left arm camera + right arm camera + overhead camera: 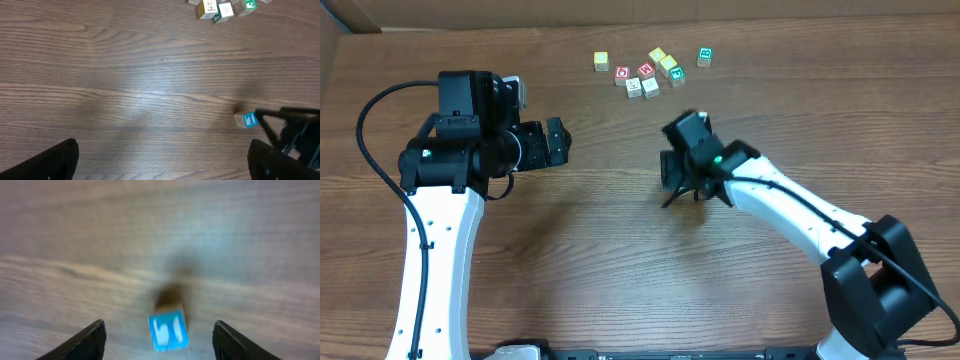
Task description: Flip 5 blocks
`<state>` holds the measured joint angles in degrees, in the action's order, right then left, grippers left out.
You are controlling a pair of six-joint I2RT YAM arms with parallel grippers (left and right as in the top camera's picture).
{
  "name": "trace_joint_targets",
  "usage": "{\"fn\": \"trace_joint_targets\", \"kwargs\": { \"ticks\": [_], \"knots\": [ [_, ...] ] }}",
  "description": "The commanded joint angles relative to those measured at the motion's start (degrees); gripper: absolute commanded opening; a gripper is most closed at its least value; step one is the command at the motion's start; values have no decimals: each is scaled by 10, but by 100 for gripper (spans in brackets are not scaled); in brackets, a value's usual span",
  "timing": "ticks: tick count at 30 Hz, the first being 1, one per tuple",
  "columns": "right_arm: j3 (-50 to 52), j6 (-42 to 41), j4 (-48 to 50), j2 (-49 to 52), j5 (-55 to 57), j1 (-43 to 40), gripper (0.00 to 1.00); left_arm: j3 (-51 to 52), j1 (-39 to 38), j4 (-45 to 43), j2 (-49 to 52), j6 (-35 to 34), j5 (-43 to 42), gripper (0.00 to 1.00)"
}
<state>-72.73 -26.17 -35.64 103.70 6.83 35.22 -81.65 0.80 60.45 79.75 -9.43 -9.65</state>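
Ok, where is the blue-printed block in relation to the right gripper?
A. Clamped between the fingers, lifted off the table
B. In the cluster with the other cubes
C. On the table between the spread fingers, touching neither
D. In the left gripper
C: the blue-printed block sits on the table in the gap of the open right gripper, with bare wood showing on both sides of it.

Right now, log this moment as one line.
left claw: open, empty | right claw: open around blue block | blue block: on table, ungripped
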Motion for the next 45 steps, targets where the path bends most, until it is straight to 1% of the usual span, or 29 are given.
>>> {"fn": "trace_joint_targets", "kwargs": {
  "ticks": [1,7,11,12,15,17,18,20,21,25,27,29,30,45],
  "knots": [
    [0,27,-5,1,-10,-16,71,-12,-1,0,1,4,-1,100],
    [31,67,26,27,-52,-10,70,-12,-1,0,1,4,-1,100],
    [39,71,37,45,-56,-5,70,-12,-1,0,1,4,0,100],
    [39,71,38,49,-57,-3,65,-12,-1,0,1,4,0,100],
    [41,71,39,51,-56,-1,59,-12,-1,0,1,4,-1,100],
    [41,71,41,54,-54,-1,54,-12,-1,0,1,4,0,100],
    [41,71,43,60,-54,-1,53,-12,-1,0,1,4,0,100],
    [41,71,45,68,-54,-1,47,-12,-1,0,1,4,0,100],
    [41,71,45,71,-54,-1,45,-12,-1,0,1,4,0,100],
    [38,71,49,69,-44,-1,44,-12,-1,0,1,4,0,100],
    [29,71,47,69,-35,-2,40,-12,-1,0,1,4,0,100],
    [19,71,40,68,-35,-4,32,-12,-1,0,1,4,0,100],
    [13,69,34,67,-34,-4,31,-12,-1,0,1,4,0,100],
    [6,58,28,66,-11,-6,33,-12,-1,0,1,4,0,100]
  ]
}}
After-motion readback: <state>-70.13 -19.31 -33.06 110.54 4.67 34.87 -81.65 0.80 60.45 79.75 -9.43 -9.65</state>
